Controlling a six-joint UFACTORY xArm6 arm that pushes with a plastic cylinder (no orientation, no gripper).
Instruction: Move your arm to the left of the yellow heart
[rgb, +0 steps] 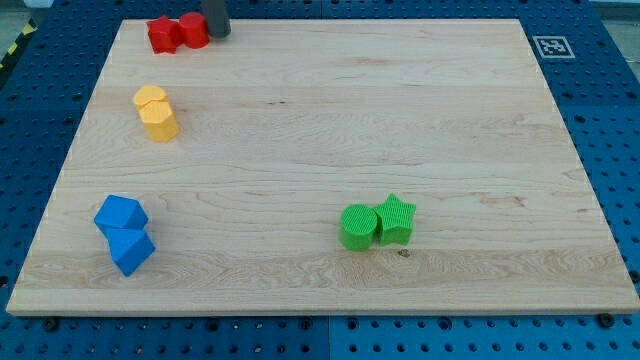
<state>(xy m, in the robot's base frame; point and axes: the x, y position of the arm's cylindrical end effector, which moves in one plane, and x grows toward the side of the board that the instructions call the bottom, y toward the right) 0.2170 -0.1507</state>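
Observation:
Two yellow blocks touch at the upper left of the wooden board (320, 150). The upper one (150, 98) looks like the yellow heart. The lower one (160, 122) is a yellow hexagon. My tip (218, 34) shows at the view's top edge as a dark rod end. It is right beside the red cylinder (194, 30), on that block's right. It is above and to the right of the yellow heart, well apart from it.
A red star (163, 36) touches the red cylinder's left side. Two blue blocks (120, 215) (131, 250) sit at the lower left. A green cylinder (358, 226) and a green star (396, 219) touch at the lower middle. A marker tag (551, 46) is in the top right corner.

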